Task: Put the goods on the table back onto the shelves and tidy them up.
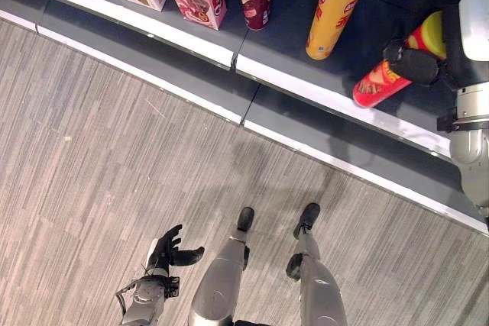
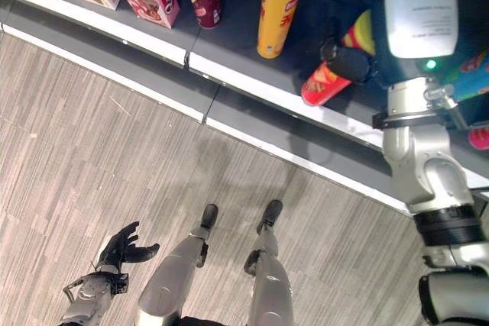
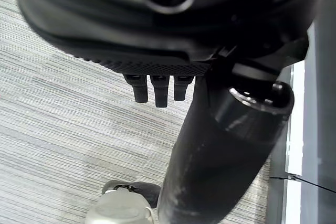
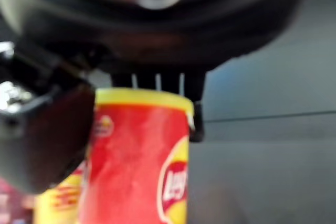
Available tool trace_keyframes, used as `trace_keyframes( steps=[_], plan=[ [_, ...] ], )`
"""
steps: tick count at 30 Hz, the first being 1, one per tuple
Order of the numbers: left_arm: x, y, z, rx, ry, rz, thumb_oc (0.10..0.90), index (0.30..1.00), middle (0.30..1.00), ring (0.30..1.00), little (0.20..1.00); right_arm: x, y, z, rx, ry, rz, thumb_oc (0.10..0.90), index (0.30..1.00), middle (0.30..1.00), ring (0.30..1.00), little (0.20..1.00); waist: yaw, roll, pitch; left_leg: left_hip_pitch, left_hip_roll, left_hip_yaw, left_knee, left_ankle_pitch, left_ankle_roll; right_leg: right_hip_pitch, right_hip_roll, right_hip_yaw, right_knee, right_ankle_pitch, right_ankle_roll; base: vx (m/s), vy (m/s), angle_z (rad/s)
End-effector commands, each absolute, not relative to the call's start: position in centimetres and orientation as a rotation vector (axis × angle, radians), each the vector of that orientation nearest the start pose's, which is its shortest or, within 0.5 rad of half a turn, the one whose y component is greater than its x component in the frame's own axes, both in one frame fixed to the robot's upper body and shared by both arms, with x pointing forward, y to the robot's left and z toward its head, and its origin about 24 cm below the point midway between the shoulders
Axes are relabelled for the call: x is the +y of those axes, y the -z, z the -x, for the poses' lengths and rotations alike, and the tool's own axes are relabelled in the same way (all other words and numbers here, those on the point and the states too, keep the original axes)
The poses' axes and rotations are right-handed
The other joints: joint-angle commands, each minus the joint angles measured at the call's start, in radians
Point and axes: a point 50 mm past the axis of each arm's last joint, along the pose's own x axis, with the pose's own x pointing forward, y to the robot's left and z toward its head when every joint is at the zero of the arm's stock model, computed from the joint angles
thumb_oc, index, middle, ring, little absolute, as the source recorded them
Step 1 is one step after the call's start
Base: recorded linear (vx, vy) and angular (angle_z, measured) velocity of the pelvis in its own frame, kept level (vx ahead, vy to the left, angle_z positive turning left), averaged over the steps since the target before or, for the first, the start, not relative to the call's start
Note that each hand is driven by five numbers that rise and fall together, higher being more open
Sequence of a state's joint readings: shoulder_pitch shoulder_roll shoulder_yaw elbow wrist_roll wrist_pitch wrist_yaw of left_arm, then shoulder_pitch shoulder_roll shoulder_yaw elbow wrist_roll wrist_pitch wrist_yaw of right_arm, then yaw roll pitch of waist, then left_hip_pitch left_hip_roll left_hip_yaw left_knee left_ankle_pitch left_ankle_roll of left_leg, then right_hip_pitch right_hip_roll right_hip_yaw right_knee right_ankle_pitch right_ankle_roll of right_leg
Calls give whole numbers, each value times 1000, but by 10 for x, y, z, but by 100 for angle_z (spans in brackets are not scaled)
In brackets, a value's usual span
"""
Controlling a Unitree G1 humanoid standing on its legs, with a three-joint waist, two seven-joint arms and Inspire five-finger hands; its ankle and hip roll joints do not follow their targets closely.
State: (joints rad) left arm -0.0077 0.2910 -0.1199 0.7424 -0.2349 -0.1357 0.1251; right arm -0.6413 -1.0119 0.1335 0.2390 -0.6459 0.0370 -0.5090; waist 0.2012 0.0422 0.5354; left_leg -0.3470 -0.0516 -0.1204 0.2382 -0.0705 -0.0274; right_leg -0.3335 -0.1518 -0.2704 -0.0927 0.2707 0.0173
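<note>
I see R hand (image 2: 353, 62) clenched round red chip can (image 1: 380, 82) w/ yellow lid, tilted on dark shelf (image 1: 290, 28). L hand (image 1: 170, 250) released, over grey striped floor (image 1: 92, 158).

Between the dark right hand's (image 4: 63, 129) fingers (image 4: 157, 81) was a red can (image 1: 386, 78) with yellow lid; beyond stood a yellow can (image 1: 334, 7).

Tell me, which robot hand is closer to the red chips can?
Right. The right hand is wrapped around the red chips can at the shelf; the left hand hangs open, low over the floor.
</note>
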Motion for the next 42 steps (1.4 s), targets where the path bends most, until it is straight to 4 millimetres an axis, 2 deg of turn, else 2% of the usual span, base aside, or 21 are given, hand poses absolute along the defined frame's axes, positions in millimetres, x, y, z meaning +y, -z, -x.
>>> trace_keyframes(
  steps=[1,10,20,35,36,37,42],
  plan=[
    [258,91,-170,615,-224,-236,800,900,900,900,900,-288,-367,-273,-1031,974,1486,400,300,300,300,300,7,8,-65,-19,32,-32,-106,39,-41,71,-172,-46,114,-159,196,0,0,0],
    [254,89,-173,592,-212,-219,800,900,900,900,900,-306,-375,-277,-938,1026,1584,400,300,300,300,300,14,17,-61,-33,36,-37,-117,45,-47,59,-168,-55,110,-160,198,0,-3,0],
    [252,87,-174,576,-210,-204,800,900,900,900,900,-316,-378,-275,-878,1033,1683,400,300,300,300,300,6,11,-61,-48,32,-44,-114,43,-48,51,-169,-54,108,-158,201,0,0,0],
    [254,85,-175,569,-230,-191,800,900,900,900,900,-313,-374,-279,-858,982,1701,400,300,300,300,300,-3,-10,-56,-55,33,-43,-104,38,-50,55,-165,-52,102,-158,199,0,0,0],
    [254,85,-176,570,-230,-190,800,900,900,900,900,-312,-373,-280,-859,977,1691,767,851,851,851,851,-4,-11,-55,-54,33,-43,-106,38,-50,57,-165,-50,100,-157,200,0,0,0],
    [255,85,-175,571,-233,-192,800,900,900,900,900,-311,-374,-281,-867,972,1681,800,900,900,900,900,-4,-13,-56,-53,33,-44,-108,39,-50,57,-164,-52,98,-157,200,0,0,0],
    [255,86,-174,578,-235,-190,800,900,900,900,900,-310,-375,-281,-873,972,1668,800,900,900,900,900,-3,-15,-57,-50,33,-46,-113,41,-50,60,-163,-51,94,-155,201,0,0,0]
  ],
)
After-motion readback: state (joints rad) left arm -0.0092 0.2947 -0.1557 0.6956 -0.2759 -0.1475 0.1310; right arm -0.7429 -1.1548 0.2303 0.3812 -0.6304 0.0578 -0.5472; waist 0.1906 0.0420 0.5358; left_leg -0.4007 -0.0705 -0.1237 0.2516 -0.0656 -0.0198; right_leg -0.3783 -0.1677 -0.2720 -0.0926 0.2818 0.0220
